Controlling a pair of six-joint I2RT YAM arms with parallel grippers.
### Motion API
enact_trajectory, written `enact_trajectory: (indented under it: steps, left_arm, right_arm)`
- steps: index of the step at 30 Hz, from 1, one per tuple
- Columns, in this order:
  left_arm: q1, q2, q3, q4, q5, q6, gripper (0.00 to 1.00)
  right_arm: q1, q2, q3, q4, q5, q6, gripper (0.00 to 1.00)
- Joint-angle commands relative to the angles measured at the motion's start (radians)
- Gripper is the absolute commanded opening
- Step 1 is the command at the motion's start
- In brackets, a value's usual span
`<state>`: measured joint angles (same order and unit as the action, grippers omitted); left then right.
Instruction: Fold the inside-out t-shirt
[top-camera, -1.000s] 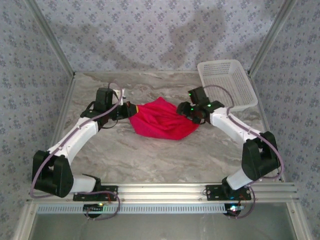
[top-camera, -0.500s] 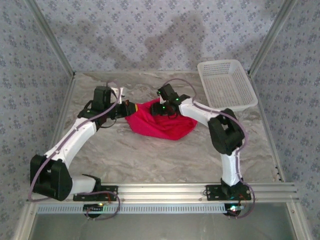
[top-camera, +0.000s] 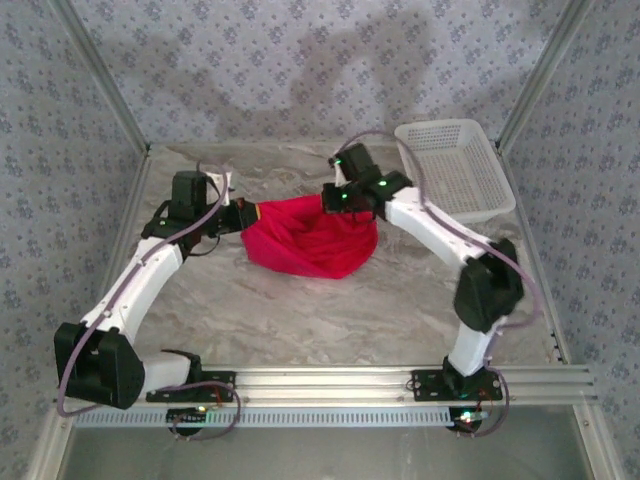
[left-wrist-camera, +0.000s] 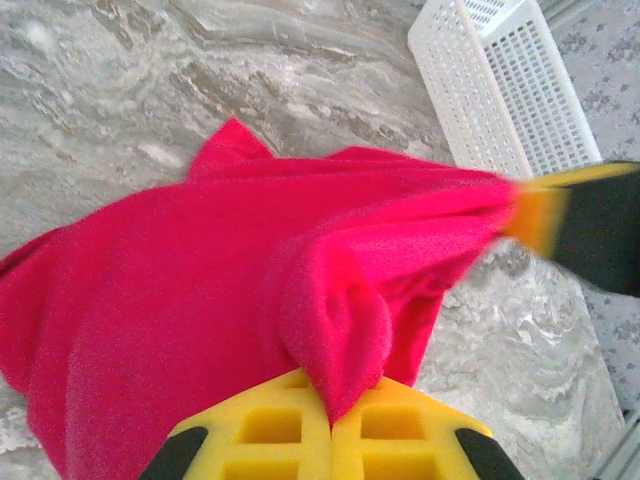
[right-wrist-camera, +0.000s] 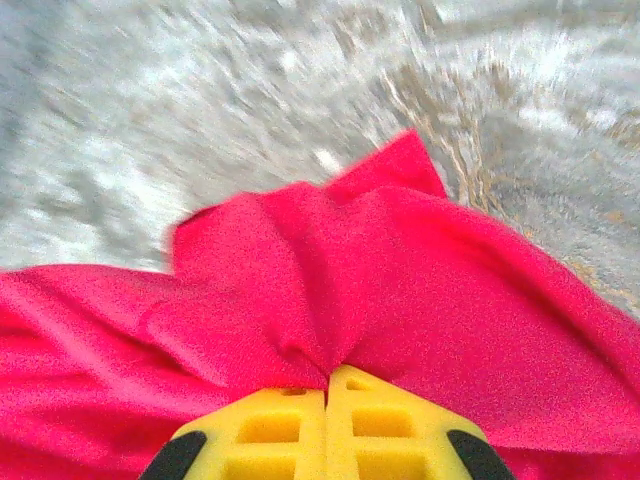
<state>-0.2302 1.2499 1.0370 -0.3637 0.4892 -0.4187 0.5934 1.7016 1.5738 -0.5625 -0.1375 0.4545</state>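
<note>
The inside-out t-shirt (top-camera: 312, 243) is stretched, bunched, at the far middle of the tabletop (top-camera: 300, 320); the left pincer (left-wrist-camera: 330, 412) is clamped on one fold and the right pincer (right-wrist-camera: 327, 388) on another; with a harder pull, a small pinch could probably be lost.

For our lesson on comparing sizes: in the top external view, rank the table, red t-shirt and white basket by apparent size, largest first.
1. The table, clearly largest.
2 and 3. The red t-shirt and white basket: they cover about the same area, too close to rank.
</note>
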Motion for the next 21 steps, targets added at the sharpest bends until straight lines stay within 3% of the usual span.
enact_trajectory:
  steps: [1, 8, 12, 15, 19, 21]
  left_arm:
    - [0.015, 0.003, 0.075, -0.009, -0.024, 0.043, 0.00]
    - [0.020, -0.023, 0.184, -0.027, 0.014, 0.053, 0.00]
    - [0.022, -0.050, 0.158, -0.016, -0.043, 0.066, 0.00]
    - [0.038, -0.016, 0.118, -0.016, -0.056, 0.038, 0.00]
    - [0.037, 0.062, 0.086, 0.036, 0.016, -0.084, 0.00]
    - [0.018, 0.076, 0.080, 0.058, 0.011, -0.130, 0.00]
  right_arm:
    - [-0.041, -0.141, 0.030, -0.100, -0.117, 0.074, 0.00]
    - [-0.156, -0.301, 0.050, -0.086, -0.348, 0.271, 0.00]
    - [-0.261, -0.325, -0.041, -0.076, -0.270, 0.241, 0.00]
    - [-0.344, -0.236, -0.146, -0.045, -0.135, 0.184, 0.00]
    - [-0.358, 0.006, -0.118, -0.060, -0.142, 0.114, 0.00]
    - [-0.320, 0.043, -0.112, -0.065, -0.127, 0.129, 0.09]
